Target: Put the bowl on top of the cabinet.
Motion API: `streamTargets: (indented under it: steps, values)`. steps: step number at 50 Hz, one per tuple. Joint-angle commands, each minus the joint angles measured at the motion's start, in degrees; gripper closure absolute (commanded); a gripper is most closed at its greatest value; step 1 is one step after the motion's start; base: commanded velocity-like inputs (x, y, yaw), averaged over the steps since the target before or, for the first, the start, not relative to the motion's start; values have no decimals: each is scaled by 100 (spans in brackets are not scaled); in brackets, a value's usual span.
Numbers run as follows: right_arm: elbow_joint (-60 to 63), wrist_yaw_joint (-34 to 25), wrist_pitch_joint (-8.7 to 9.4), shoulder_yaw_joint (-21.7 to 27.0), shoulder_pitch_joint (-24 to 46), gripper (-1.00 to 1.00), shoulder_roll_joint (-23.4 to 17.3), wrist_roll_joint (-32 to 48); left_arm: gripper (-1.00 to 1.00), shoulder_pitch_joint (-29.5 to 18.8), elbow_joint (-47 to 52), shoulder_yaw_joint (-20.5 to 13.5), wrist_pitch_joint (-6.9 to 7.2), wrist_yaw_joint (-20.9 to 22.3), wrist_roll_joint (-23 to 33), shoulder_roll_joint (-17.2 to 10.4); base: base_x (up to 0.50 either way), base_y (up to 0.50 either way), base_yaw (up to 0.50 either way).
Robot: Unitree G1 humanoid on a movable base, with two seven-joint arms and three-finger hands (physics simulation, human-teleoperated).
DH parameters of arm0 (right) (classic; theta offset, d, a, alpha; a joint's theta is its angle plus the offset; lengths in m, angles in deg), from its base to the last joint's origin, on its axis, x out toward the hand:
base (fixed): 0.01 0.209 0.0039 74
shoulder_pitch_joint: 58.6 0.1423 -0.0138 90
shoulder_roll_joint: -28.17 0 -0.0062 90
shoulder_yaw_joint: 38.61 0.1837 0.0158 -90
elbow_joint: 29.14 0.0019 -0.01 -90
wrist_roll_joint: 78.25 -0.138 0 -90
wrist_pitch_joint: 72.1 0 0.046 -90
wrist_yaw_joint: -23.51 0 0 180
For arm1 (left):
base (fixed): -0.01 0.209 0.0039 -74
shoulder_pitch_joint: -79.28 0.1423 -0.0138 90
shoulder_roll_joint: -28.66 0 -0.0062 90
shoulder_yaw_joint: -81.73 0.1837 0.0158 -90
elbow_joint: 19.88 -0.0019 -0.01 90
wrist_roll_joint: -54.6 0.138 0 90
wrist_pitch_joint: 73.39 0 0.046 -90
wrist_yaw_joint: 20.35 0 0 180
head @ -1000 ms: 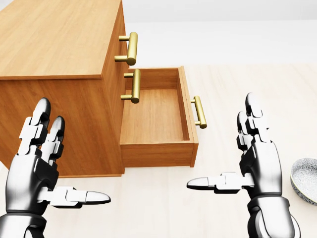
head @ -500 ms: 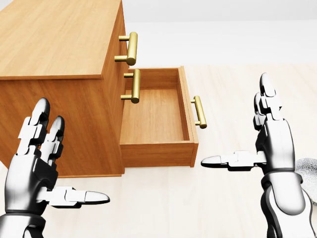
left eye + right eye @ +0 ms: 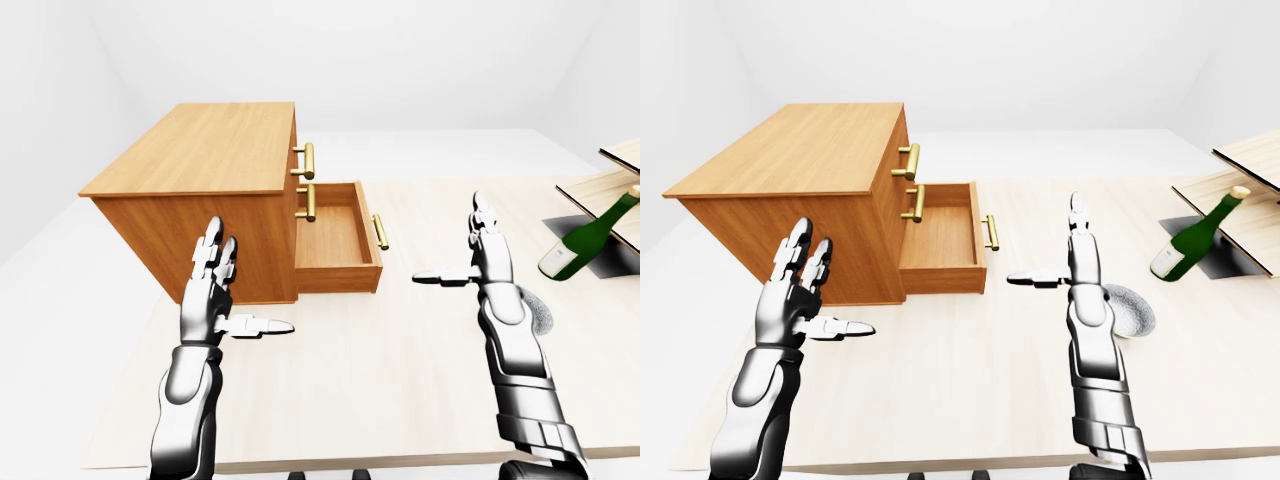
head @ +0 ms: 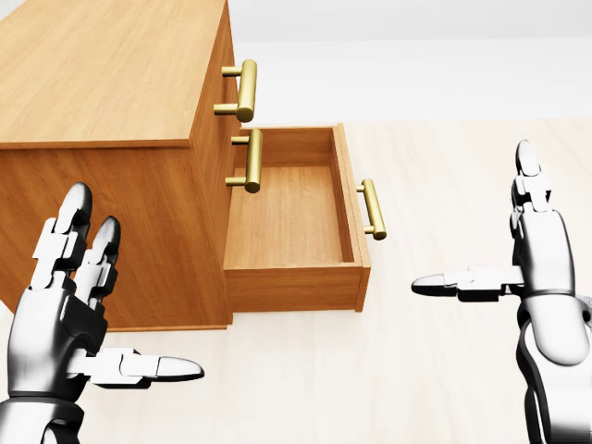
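Note:
The wooden cabinet (image 3: 210, 150) stands at the left of the table, its flat top bare. Its lowest drawer (image 3: 335, 240) is pulled out and holds nothing, and brass handles line the drawer side. The grey patterned bowl (image 3: 1128, 310) rests on the table just right of my right forearm. In the left-eye view the arm hides most of it. My right hand (image 3: 450, 245) is open, fingers pointing up, thumb toward the drawer, above and left of the bowl. My left hand (image 3: 250, 285) is open too, by the cabinet's near corner, holding nothing.
A green bottle (image 3: 1190, 240) leans against a slanted wooden rack (image 3: 1240, 190) at the right edge of the table. The light wooden table (image 3: 970, 390) ends at its edge near the bottom of the eye views.
In the head view my right hand has moved right and slightly up, and now covers the bowl that showed at the right edge. The left hand and cabinet are unchanged.

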Motion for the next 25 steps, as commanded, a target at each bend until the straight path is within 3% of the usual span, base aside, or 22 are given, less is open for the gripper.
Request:
streamTargets:
  steps: [1, 5, 17, 22, 25]
  values:
    - [-603, 80, -54, 140, 277, -100, -324, 169, -100, -364, -364, -33, 0, -188, 220, 5, 0, 0, 0]
    - [-890, 149, -268, 145, 354, -100, -424, 307, -100, -419, -459, -71, 0, -189, 205, -10, 1, 0, 0]
    - [-950, 202, -228, 200, 478, -100, -570, 443, -100, -399, -481, -59, 0, -193, 222, -8, 1, 0, 0]
    - [-902, 179, -116, 221, 515, -100, -620, 473, -100, -401, -525, -60, 0, -193, 226, -9, 1, 0, 0]
    - [-1073, 203, -222, 228, 566, -100, -664, 498, -100, -398, -474, -61, 0, -195, 221, -10, 1, 0, 0]
